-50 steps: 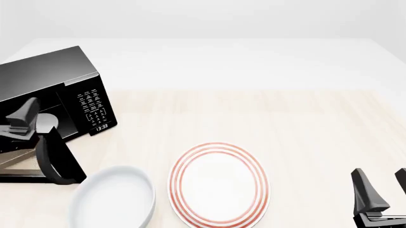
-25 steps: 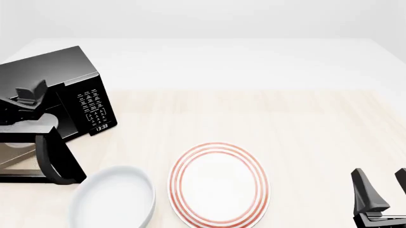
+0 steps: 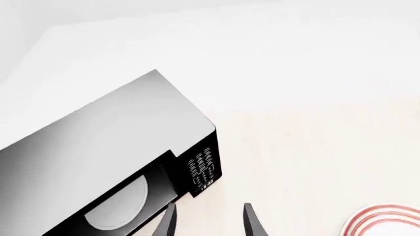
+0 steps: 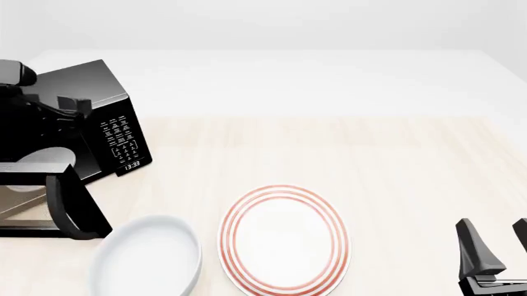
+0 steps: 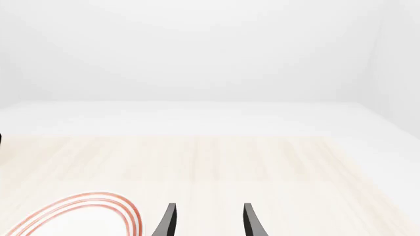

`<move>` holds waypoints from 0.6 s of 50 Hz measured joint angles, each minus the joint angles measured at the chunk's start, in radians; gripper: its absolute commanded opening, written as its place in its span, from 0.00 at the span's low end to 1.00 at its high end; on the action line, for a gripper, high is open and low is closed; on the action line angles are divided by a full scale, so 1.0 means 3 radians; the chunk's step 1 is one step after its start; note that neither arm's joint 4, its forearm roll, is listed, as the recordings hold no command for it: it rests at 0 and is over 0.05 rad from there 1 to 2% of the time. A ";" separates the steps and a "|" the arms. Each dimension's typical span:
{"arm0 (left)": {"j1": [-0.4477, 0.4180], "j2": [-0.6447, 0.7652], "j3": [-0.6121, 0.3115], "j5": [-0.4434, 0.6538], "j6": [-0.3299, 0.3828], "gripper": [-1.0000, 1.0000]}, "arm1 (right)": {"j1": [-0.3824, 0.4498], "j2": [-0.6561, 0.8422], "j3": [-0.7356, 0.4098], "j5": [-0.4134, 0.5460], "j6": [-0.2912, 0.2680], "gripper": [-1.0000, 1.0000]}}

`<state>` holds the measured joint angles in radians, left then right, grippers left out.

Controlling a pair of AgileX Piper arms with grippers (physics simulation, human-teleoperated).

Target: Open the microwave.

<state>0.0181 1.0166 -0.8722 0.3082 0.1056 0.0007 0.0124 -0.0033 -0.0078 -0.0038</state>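
In the left wrist view, my left gripper [image 3: 208, 221] is spread and empty, above the microwave [image 3: 118, 147], whose cavity shows to the left of the fingertips. In the front view, the microwave [image 4: 91, 117] sits far left, its door [image 4: 70, 206] swung toward me; my left arm is nearest. In the right wrist view, my right gripper [image 5: 208, 221] is parted, empty, beside the plate [image 5: 78, 211].

Glossy black microwave [image 4: 95, 117] at the table's far left, door [image 4: 70, 206] swung wide open, white turntable visible inside
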 measured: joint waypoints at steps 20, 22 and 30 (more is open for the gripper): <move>0.0043 0.0351 -0.0079 0.0274 -0.0056 1.00 | 0.0000 0.0000 0.0000 0.0000 0.0000 1.00; 0.0047 0.0379 -0.0078 0.0289 -0.0050 1.00 | 0.0000 0.0000 0.0000 0.0000 0.0000 1.00; 0.0094 0.0468 -0.0091 0.0341 -0.0008 1.00 | 0.0000 0.0000 0.0000 0.0000 0.0000 1.00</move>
<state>0.0462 1.1570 -0.8995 0.4104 0.1033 0.0008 0.0125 -0.0033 -0.0078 -0.0038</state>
